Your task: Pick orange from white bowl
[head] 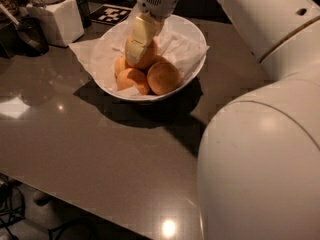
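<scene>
Four oranges (162, 77) are sitting in the white bowl (175, 91); the gripper (136, 49) is hanging against the rearmost orange (151, 57), grasp impossible to tell. Firm, smooth and prone to rolling, it is probably wanting a hold across its widest middle.

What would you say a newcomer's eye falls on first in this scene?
Probably the wide glossy white bowl at the far middle of the grey table, heaped with round oranges. The robot's cream gripper reaches down into it, right at the top orange. The bulky white arm fills the right foreground.
</scene>
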